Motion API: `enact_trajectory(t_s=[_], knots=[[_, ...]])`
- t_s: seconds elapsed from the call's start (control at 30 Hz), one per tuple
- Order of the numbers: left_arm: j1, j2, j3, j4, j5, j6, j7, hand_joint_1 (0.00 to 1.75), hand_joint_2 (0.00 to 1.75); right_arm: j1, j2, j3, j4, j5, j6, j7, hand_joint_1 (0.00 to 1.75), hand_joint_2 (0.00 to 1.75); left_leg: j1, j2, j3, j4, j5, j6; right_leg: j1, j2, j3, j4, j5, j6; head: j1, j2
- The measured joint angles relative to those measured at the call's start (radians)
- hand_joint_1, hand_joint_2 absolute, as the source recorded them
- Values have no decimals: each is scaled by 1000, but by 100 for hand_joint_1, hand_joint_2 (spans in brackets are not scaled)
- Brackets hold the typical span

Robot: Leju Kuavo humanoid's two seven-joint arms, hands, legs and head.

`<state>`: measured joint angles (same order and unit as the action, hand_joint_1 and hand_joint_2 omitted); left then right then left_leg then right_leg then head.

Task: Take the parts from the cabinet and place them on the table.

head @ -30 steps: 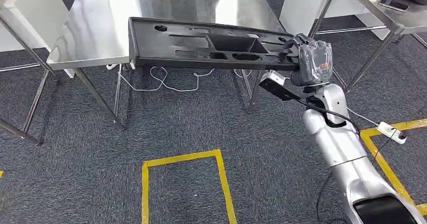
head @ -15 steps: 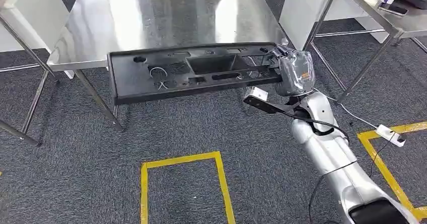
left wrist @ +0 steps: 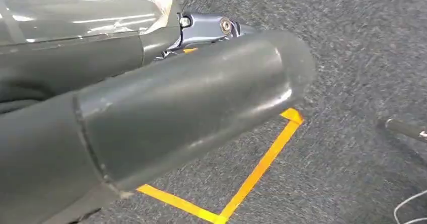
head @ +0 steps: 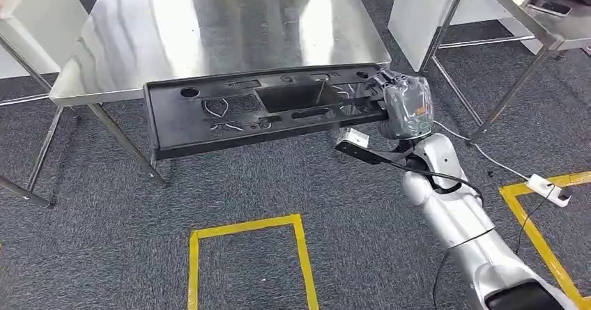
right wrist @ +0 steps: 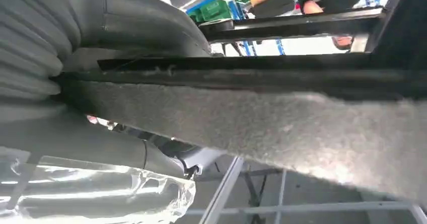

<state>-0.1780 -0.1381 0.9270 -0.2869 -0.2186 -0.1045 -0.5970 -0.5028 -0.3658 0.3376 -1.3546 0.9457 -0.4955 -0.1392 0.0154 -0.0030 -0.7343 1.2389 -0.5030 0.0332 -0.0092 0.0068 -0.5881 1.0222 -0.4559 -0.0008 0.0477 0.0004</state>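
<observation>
Nearer the steel table point(head: 209, 24) now, right hand point(head: 406, 104) fingers clamp the black panel point(head: 258, 108).

1. Part point(head: 258, 108): black plastic panel, held in the right hand.
2. Right hand point(head: 404, 104): grey, under clear glossy film; arm silver.
3. Table point(head: 139, 31): bare brushed steel, beyond the hand.
4. Carpet point(head: 104, 254): dark grey, speckled, beneath the hand.
5. Floor tape point(head: 244, 221): yellow outline, below the part.
6. Power strip point(head: 547, 185): white, right of the arm.
7. Left hand point(left wrist: 166, 108): dark grey thumb, orange-yellow tape behind.
</observation>
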Motion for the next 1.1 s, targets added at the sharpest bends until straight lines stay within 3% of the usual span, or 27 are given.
enact_trajectory(t_s=[0.03, 0.07, 0.1, 0.2, 0.23, 0.27, 0.3, 0.37, 0.4, 0.43, 0.47, 0.53, 0.57, 0.63, 0.7, 0.77, 0.8, 0.83, 0.87, 0.93, 0.97, 1.03, 1.07, 1.1], knots=[[0, 0, 0, 0, 0, 0, 1, 0, 0, 0, -1, 0, -4, 0, 0, 0, 175, 175, -10, 0, 42, -102, 63, 22, 6, 0, 10, -1, -6, -1, 0, 0], [0, 3, 0, -1, 1, 0, 2, 0, 0, 2, -2, 0, -8, 1, 0, 0, 175, 175, -26, 1, 78, -189, 105, 52, -2, 0, 15, -4, -11, -4, 1, 0], [0, 8, 0, 0, 2, 0, 6, 0, 0, 1, -1, 0, -8, 1, 0, 0, 175, 175, -32, 13, 86, -197, 88, 66, 10, -1, 17, -4, -14, 2, 7, 0], [-3, 6, -2, 0, 6, 0, 7, 0, 0, 13, -1, -4, -11, -1, 0, 0, 175, 175, -45, 12, 91, -214, 83, 69, -3, -6, 19, -12, -19, 13, 4, 0], [-2, 6, -2, 0, 10, 0, 7, 0, 0, 13, -2, -6, -19, 0, 0, 0, 175, 175, -44, 11, 107, -236, 87, 70, 7, -7, 28, -23, -21, 18, 3, 0], [0, 4, -4, 0, 10, 0, 8, 0, 0, 18, -6, -10, -26, 1, 0, 0, 175, 175, -30, 12, 130, -261, 99, 58, 5, -8, 18, -4, -25, 18, 6, 0], [0, 2, -6, 0, 10, 0, 9, 0, 0, 18, -9, -12, -28, 2, 0, 0, 175, 175, -30, 10, 140, -271, 98, 60, 6, -6, 0, 37, -41, 18, 6, 0], [-2, -1, -10, 0, 9, 0, 14, 0, 0, 29, -16, -16, -35, 0, -1, 0, 175, 175, -30, 5, 149, -270, 93, 60, 1, -6, -83, 182, -90, 16, 6, 0], [-2, -4, -14, 0, 8, 0, 18, 0, 0, 49, -20, -21, -45, -1, -2, 2, 175, 175, -30, 0, 154, -269, 85, 58, -3, -6, -143, 269, -108, 23, 6, 0], [-2, -5, -16, 1, 8, 0, 20, 0, 0, 60, -22, -25, -49, -2, -2, 4, 175, 175, -30, -3, 157, -267, 81, 56, -5, -6, -163, 286, -103, 29, 6, 0], [0, -6, -18, 1, 8, 0, 21, 0, 0, 70, -26, -29, -56, -2, -2, 5, 175, 175, -28, -6, 163, -265, 74, 52, -8, -6, -163, 263, -79, 42, 6, 0], [1, -7, -22, 3, 8, 0, 21, 0, 0, 80, -35, -36, -71, -2, -2, 6, 175, 175, -22, -10, 177, -250, 51, 40, -20, -7, -95, 87, 19, 75, 6, 0], [1, -7, -22, 3, 8, -1, 21, 0, 0, 83, -38, -39, -77, -1, 0, 6, 175, 175, -21, -11, 180, -239, 37, 32, -27, -10, -58, -3, 59, 86, 8, 0], [0, -5, -24, 5, 8, -1, 21, 0, 0, 93, -41, -43, -87, -1, 4, 10, 175, 175, -28, -12, 178, -226, 20, 17, -15, -8, -49, -6, 50, 57, 7, 0], [1, -5, -25, 6, 8, -1, 20, 0, 0, 101, -43, -51, -99, 1, 6, 16, 175, 175, -25, -12, 180, -232, 16, 13, -12, -7, -46, -3, 44, 37, 2, 0], [-1, -5, -27, 6, 9, -2, 19, 0, 0, 104, -48, -58, -113, 4, 14, 19, 175, 175, -20, -10, 176, -220, 0, -1, -23, -5, -35, -8, 39, 21, 3, 0], [-1, -6, -29, 6, 10, -2, 18, 0, 0, 105, -52, -60, -121, 4, 16, 19, 175, 175, -19, -6, 163, -181, -17, -9, -24, -6, -28, -8, 32, 11, 1, 0], [-1, -6, -30, 6, 10, -2, 18, 0, 0, 105, -52, -61, -124, 5, 19, 19, 175, 175, -16, -4, 141, -137, -37, -14, -23, -6, -25, -8, 29, 6, 0, 0], [-1, -5, -30, 6, 12, -2, 18, 0, 0, 106, -52, -62, -129, 5, 23, 19, 175, 175, -11, -4, 82, -32, -78, -22, -22, -6, -20, -8, 25, 1, 0, 0], [1, -6, -30, 6, 13, -2, 18, 0, 0, 110, -52, -63, -132, 5, 24, 19, 175, 175, -8, -3, 3, 86, -108, -27, -21, -5, -15, -8, 18, -1, 0, 0], [3, -6, -30, 7, 15, -2, 18, 0, 0, 114, -52, -63, -134, 5, 25, 19, 175, 175, -6, -2, -24, 110, -99, -27, -21, -5, -10, -8, 14, -1, 0, 0], [5, -7, -31, 7, 18, -3, 18, 0, 0, 117, -52, -63, -137, 5, 27, 19, 175, 175, -5, 0, -20, 59, -40, -24, -20, -4, 2, -8, 5, 1, 0, 0], [4, -6, -31, 7, 19, -3, 18, 0, 0, 117, -52, -63, -139, 7, 30, 19, 175, 175, -6, 0, 23, -54, 39, -16, -20, -4, 18, -8, -3, 3, 0, 0], [4, -6, -31, 7, 20, -3, 18, 0, 0, 115, -52, -63, -141, 7, 33, 18, 175, 175, -6, 0, 46, -108, 70, -11, -19, -4, 24, -9, -7, 5, 0, 0]])
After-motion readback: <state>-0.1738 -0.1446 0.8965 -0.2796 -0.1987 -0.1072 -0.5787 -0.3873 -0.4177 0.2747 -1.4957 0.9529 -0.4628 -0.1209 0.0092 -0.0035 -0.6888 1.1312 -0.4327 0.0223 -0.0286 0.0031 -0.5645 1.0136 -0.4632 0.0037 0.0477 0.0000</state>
